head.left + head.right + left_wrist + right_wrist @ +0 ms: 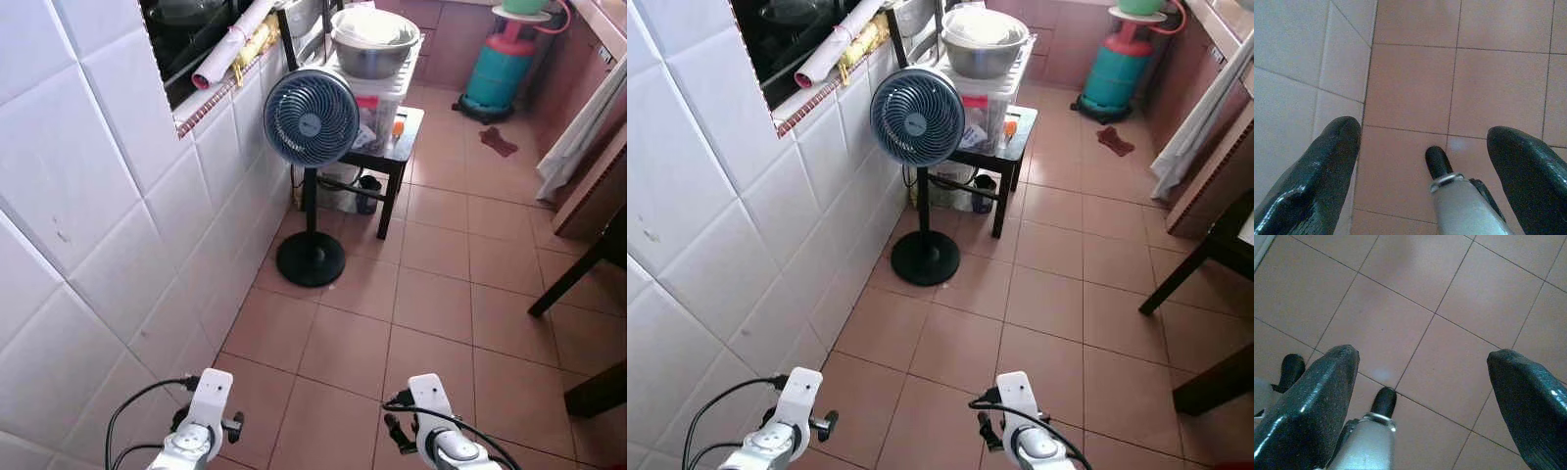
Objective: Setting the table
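Both arms hang low at my sides, the left arm (201,423) close to the white tiled wall and the right arm (434,423) over the floor. My left gripper (1422,142) is open, with only pink floor tiles between its fingers (1327,166). The right gripper (1422,367) is open too, with bare tiles between its fingers. A dark table's legs (578,279) show at the right edge. A metal bowl (375,41) sits on a clear plastic box on a black side table (404,145) ahead.
A standing fan (311,119) stands by the white tiled wall (98,215) ahead on the left. A teal gas cylinder (500,69) is at the far end, a red cloth (498,143) on the floor before it. A white curtain (588,127) hangs right. Open tiled floor (421,304) lies between.
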`<state>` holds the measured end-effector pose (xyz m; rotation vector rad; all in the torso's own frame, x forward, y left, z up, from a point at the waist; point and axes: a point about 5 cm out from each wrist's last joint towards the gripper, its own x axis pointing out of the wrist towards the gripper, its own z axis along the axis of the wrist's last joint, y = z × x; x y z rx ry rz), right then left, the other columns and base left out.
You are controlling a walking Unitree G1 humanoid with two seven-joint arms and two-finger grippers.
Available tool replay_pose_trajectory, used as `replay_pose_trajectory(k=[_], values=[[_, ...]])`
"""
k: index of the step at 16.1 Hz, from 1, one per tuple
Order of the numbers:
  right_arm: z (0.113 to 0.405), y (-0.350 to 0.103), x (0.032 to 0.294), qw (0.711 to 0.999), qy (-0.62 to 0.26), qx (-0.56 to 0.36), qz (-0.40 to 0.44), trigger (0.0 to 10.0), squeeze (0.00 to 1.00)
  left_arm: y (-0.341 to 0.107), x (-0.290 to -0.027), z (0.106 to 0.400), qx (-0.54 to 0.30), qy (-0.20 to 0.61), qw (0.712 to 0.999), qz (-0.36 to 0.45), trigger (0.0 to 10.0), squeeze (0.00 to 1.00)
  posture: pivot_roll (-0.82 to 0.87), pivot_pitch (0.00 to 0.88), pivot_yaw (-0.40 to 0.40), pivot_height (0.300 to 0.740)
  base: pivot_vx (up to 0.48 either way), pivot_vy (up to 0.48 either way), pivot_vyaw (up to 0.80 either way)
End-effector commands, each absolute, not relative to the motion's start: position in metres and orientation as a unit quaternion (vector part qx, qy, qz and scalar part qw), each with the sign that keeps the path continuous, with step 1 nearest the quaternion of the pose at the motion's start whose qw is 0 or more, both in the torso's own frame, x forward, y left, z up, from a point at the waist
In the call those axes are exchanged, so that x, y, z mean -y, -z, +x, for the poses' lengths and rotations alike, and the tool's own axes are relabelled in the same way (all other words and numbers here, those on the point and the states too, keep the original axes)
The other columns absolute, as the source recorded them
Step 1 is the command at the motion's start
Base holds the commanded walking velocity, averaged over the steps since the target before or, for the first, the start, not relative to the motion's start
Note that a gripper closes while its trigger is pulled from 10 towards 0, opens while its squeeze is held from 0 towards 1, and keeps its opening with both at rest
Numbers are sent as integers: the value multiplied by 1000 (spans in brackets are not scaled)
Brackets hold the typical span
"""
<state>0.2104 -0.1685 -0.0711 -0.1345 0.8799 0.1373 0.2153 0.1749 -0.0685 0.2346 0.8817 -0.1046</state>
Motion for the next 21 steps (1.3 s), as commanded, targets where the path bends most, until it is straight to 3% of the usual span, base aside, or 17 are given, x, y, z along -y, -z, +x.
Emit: replay_pose_trajectory(k=[1,8,13,17,21], values=[[202,76,170,896,-57,-437,-59,10000,0,64,-179,221,-406,49,902,139,10000,0,-13,8,21,740,0,0,0],[186,83,182,892,-9,-450,-41,10000,0,63,-178,225,-412,92,885,194,10000,0,-84,6,87,740,0,0,0],[178,86,188,887,-8,-460,-50,10000,0,65,-173,221,-418,97,881,201,10000,0,-76,4,69,740,0,0,0],[190,80,184,893,-23,-447,-53,10000,0,68,-182,215,-428,63,884,178,10000,0,-50,3,52,740,0,0,0],[196,79,174,892,-49,-445,-60,10000,0,70,-186,211,-435,65,878,187,10000,0,-32,10,39,740,0,0,-722]])
